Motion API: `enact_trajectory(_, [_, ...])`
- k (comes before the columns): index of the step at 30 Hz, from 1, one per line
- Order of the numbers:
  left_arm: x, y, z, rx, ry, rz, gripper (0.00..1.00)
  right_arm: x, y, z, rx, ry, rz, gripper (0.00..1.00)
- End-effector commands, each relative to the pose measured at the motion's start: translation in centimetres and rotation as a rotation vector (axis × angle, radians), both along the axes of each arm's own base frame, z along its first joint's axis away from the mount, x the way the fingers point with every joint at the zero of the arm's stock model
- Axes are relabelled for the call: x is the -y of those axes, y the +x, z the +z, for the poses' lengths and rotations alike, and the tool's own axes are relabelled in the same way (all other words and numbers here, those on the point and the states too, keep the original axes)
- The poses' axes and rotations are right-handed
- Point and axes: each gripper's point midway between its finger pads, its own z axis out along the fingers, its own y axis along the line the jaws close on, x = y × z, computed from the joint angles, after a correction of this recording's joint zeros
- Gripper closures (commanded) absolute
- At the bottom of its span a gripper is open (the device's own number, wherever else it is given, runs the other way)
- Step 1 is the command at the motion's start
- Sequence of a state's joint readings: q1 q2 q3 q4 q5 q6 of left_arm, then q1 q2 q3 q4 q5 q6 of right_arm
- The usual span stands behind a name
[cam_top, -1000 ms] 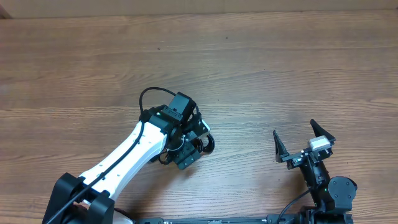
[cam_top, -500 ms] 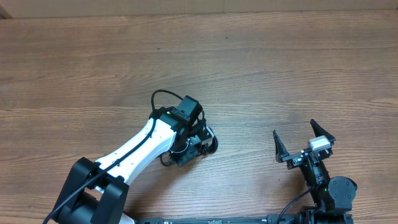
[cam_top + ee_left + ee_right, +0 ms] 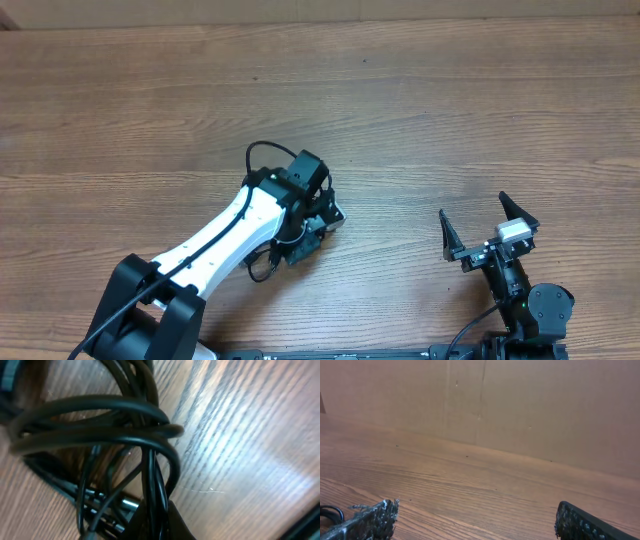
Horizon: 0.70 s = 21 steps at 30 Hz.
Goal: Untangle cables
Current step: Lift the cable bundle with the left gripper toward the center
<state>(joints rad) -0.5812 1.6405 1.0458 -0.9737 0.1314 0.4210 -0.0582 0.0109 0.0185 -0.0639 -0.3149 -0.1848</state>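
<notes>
- The cables (image 3: 125, 430), thin black cords, lie in one tangled bundle on the wooden counter (image 3: 450, 100), near its front middle. Their loops cross, and a plug shows among them.
- No cord lies separate from the rest; the untangling looks barely begun.
- The left tool (image 3: 318, 225) sits on the bundle, closed, seemingly pinching a few strands.
- The right tool (image 3: 472, 205) hovers well apart, jaws wide, holding nothing.

Overhead downward; left wrist against cables (image 3: 125, 436)

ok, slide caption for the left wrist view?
Tangled black cables pinched in the left jaws, wood table behind.
</notes>
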Motion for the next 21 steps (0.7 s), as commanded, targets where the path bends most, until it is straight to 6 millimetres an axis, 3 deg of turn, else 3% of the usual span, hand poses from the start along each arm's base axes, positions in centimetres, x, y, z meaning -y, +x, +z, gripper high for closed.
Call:
enact_trajectory(1, [3.2,2.1,4.9,0.064,-0.144,0.001,0.96,0.1,0.0,-0.2,0.005,-0.004,-0.002,0.00])
enact_trajectory(6, [6.2,3.5,11.5,0.121,-0.308,-0.019,0.96,0.1,0.0,-0.2,0.005,-0.003,-0.002,0.00])
enact_trajectory(11, [8.1,2.8,16.5,0.097,-0.441,-0.047,0.96,0.1,0.0,-0.2,0.005,-0.003,-0.002,0.00])
enact_trajectory(21, [9.8,-1.2,22.1,-0.055,-0.637,-0.129,0.96,0.1,0.0,-0.2,0.005,-0.004,-0.002,0.00])
